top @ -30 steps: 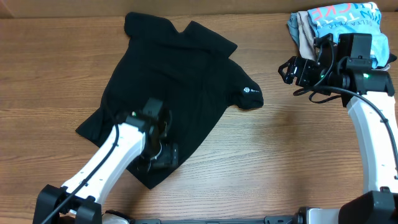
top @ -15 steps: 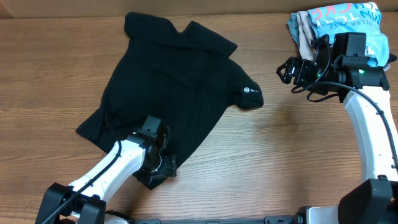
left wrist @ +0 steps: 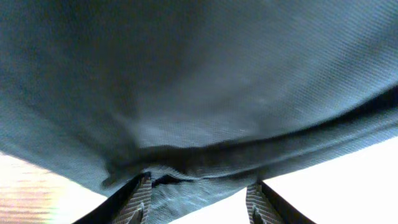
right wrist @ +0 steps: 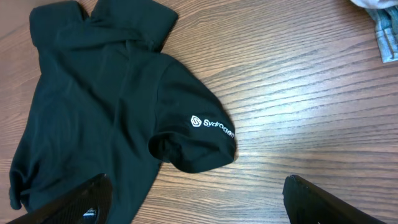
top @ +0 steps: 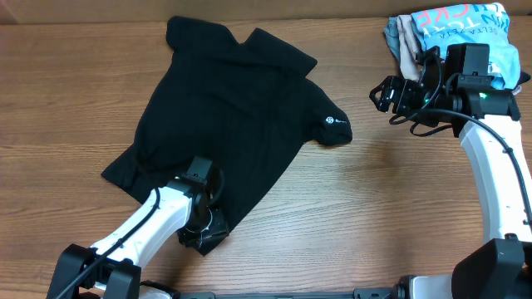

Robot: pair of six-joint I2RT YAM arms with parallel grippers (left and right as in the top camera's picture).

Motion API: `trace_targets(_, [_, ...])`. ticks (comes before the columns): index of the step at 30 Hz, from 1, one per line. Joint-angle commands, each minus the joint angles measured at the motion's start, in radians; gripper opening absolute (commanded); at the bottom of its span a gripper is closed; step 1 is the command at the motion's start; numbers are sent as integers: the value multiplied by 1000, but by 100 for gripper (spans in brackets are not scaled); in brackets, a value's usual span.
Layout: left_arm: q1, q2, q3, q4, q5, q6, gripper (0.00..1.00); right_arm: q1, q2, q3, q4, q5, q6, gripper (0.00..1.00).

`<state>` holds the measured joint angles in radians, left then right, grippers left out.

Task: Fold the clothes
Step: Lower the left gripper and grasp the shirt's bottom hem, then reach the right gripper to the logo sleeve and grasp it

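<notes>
Surface: a brown wood-grain surface (top: 374,208) carries everything; a bare stretch of it lies between the two claws.
Room: a plain brown strip runs along the far edge, beyond both claws; too little shows to tell more.
Black T-shirt: the black T-shirt (top: 224,116) lies spread out but rumpled. It reaches away from the left claw (top: 202,235), ahead of it and slanting toward the right claw's side. Its collar end is the part farthest from the left claw.
Sleeve: one short sleeve, with a small round white logo (top: 332,122), points toward the right claw (top: 384,94). It is near that claw but apart from it, with bare wood between.
Other clothes: a light blue printed shirt (top: 474,29) and a beige garment (top: 407,50) are heaped just behind the right claw, in the far corner on its side. They lie well apart from the T-shirt.
In the way: the left arm's white link lies across the near corner of the T-shirt and hides part of the hem from above.
Left claw: it is down at the T-shirt's near hem, at the corner closest to the robot. In the wrist view its fingers (left wrist: 140,196) stand partly apart. A folded ridge of the dark cloth runs across between them, and the fabric fills the view ahead. No pinch on the cloth shows.
Right claw: it hovers above the surface, aimed at the logo sleeve. Its fingers (right wrist: 68,202) are spread wide, holding and touching nothing.
</notes>
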<state>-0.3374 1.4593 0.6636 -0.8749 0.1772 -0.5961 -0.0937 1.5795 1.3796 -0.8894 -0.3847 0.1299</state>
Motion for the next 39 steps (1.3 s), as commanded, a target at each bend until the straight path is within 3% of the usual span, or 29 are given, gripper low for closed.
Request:
trace_targets(1, [30, -6, 7, -6, -50, -47, 40, 3, -1, 0, 6, 7, -3, 92])
trace_targets(4, [34, -6, 7, -6, -49, -47, 10, 3, -1, 0, 6, 7, -3, 91])
trace_targets(5, [34, -6, 7, -6, -49, -47, 4, 3, 0, 0, 7, 7, -3, 91])
trace_targets(11, [37, -6, 82, -47, -46, -1, 4, 11, 5, 0, 8, 7, -2, 87])
trace_targets(21, [37, -6, 525, -285, -61, 186, 4, 85, 121, 0, 13, 8, 2, 68])
trace_targets(25, [36, -6, 620, -341, -109, 193, 4, 119, 217, 0, 20, 26, 6, 66])
trace_targets(39, [36, -6, 647, -343, -197, 193, 4, 140, 425, -43, 98, 70, 31, 64])
